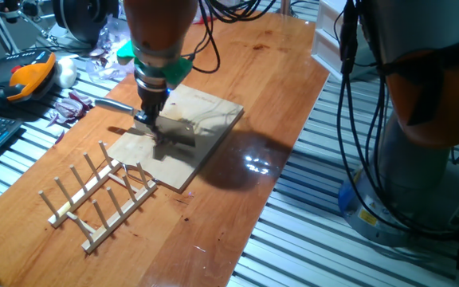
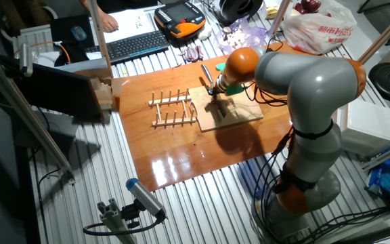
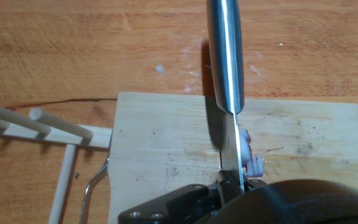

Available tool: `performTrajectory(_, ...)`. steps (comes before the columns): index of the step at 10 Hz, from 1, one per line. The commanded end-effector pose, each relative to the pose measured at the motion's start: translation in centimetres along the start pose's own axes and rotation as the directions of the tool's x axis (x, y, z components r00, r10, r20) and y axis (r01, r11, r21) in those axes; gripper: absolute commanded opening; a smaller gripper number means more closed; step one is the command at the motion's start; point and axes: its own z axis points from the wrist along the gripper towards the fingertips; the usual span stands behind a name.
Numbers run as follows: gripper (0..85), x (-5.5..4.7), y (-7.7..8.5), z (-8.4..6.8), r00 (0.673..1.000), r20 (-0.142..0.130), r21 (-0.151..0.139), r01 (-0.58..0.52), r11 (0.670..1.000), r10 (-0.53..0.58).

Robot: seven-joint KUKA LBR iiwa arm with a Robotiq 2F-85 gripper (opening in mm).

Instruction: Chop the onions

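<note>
Wooden cutting board (image 1: 183, 135) sits mid-table in one fixed view, with the gripper (image 1: 147, 116) low over its near-left part, holding a knife (image 1: 118, 106) whose steel handle pokes out toward the purple peel scraps (image 1: 70, 105). A dowel drying rack (image 1: 102, 191) lies just beside the board's corner. I can't pick out the onion from here, the hand covers it.

From the other fixed view you get the same story: the arm bent over the board (image 2: 232, 112), knife (image 2: 206, 72) sticking out toward the keyboard (image 2: 131, 45), rack (image 2: 173, 108) alongside. Onion is too small to tell.

Hand view is the useful one. The gripper (image 3: 232, 180) is clamped on the knife (image 3: 227, 74), blade edge-down on the board (image 3: 166, 149), and a small pale-purple bit of onion (image 3: 250, 158) sits touching the blade's right side, close to the fingers. Purple smears dot the wood nearby.

My take on doing this chop well: press straight down, keep the blade vertical so the piece doesn't squirt out sideways, and step the next cut only slightly across it. It's tiny, so it could easily stick to the blade.
</note>
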Motion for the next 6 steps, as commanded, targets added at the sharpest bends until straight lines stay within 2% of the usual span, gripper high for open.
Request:
performTrajectory(1, 0.0, 0.1, 0.0, 0.4, 1.0, 0.005, -0.004, -0.001, 1.0, 0.001)
performTrajectory(3, 0.0, 0.1, 0.1, 0.3, 1.0, 0.009, -0.004, -0.002, 1.0, 0.002)
performTrajectory(5, 0.0, -1.0, 0.2, -2.5, 0.999, -0.039, 0.004, -0.006, 1.0, 0.006)
performTrajectory(6, 0.0, -1.4, 0.3, -3.6, 0.998, -0.055, -0.001, -0.018, 1.0, 0.018)
